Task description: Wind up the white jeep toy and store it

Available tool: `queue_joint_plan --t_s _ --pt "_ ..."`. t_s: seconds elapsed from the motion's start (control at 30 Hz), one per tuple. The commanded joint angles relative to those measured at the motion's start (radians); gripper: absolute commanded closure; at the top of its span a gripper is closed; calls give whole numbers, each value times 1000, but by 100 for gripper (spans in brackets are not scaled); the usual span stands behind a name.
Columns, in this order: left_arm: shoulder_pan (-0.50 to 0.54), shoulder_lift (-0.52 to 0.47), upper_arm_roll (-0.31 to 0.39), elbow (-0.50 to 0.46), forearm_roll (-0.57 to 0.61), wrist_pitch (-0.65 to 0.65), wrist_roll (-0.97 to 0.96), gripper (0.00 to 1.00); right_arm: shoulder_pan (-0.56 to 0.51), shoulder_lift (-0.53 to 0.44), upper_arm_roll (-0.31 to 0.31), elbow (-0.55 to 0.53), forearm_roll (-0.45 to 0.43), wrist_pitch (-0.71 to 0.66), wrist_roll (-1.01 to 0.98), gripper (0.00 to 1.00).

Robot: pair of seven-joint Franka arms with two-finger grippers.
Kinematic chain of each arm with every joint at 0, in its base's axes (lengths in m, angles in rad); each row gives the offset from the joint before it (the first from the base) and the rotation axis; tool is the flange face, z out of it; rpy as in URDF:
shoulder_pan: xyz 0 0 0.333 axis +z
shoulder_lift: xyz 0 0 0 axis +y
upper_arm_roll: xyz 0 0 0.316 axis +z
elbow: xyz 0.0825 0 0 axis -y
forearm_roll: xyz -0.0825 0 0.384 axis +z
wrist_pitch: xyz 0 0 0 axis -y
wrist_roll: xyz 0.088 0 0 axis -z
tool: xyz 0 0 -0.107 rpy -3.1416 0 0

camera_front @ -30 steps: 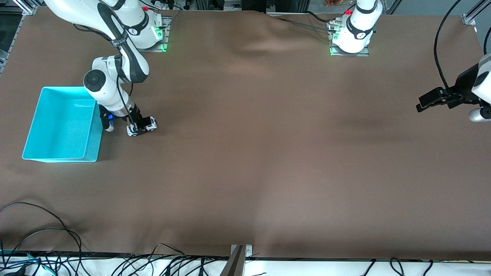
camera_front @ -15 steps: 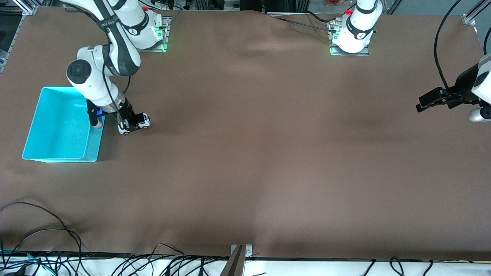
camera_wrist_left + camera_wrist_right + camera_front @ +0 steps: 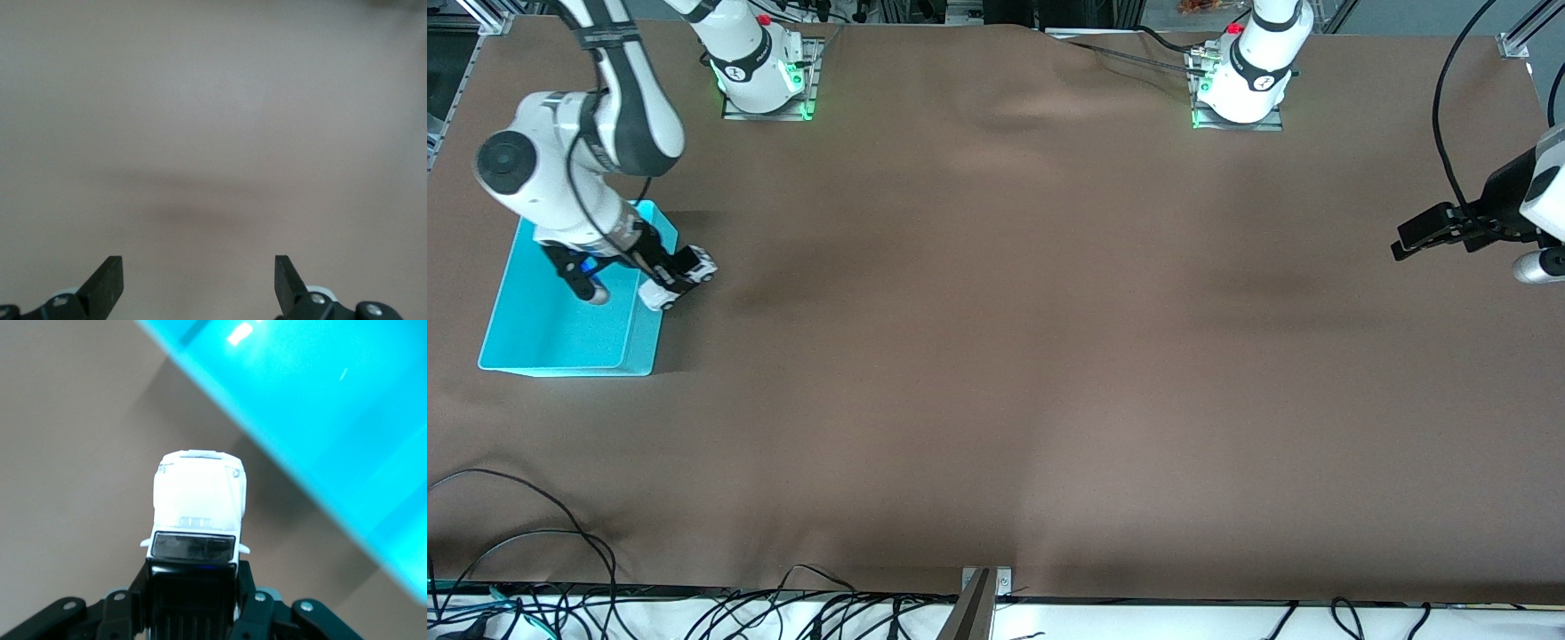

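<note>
White jeep toy [image 3: 679, 279] sits pinched in the right gripper [image 3: 665, 271] at the left of the front frame, lifted over the rim of the turquoise bin [image 3: 525, 342] on the side toward the middle of the table. That high view shows only a small white-and-black shape under the wrist; the right wrist view fills in the rest, with the jeep [image 3: 199, 510] at lower centre, hood pointing away, its black roof clamped between the fingers [image 3: 257, 613], and the bin's wall [image 3: 320, 433] slanting across the upper right over brown cloth. At the right edge of the front frame the left gripper [image 3: 1408, 242] waits in the air over the table's end. Its own wrist view shows the black fingertips [image 3: 107, 283] spread wide above the bare brown table cover [image 3: 213, 133].
</note>
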Motion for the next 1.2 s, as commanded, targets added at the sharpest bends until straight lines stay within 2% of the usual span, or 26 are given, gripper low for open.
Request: queue_joint_plan --t_s 0.0,0.17,0.3,0.47,0.6,0.83,0.97,1.07,1.1,1.17 --pt "-5 -5 8 -4 -15 5 22 0 -7 -12 -117 7 -15 -39 -255 100" --pt "-5 -5 8 -4 -15 7 22 0 -9 2 -244 10 -31 -39 -477 100" --pt "-5 -3 8 -4 -15 7 22 0 -12 26 -306 22 -33 -35 -570 100" --pt "-5 -5 8 -4 -15 5 22 0 -13 127 -330 44 -51 -4 -599 100" --pt "-5 -3 8 -4 -15 5 22 0 -24 200 -332 42 -56 71 -599 100" --pt "-5 -3 8 -4 -15 5 22 0 -33 315 -334 56 -53 119 -599 100" --pt "-5 -3 8 -4 -15 5 22 0 -36 353 -332 56 -48 202 -597 100" --pt "-5 -3 8 -4 -15 5 22 0 -36 356 -332 56 -48 202 -597 100" --pt "-5 -5 8 -4 -15 5 22 0 -38 355 -332 55 -48 202 -596 87" --pt "-5 -3 8 -4 -15 5 22 0 -43 350 -332 53 -50 202 -587 47"
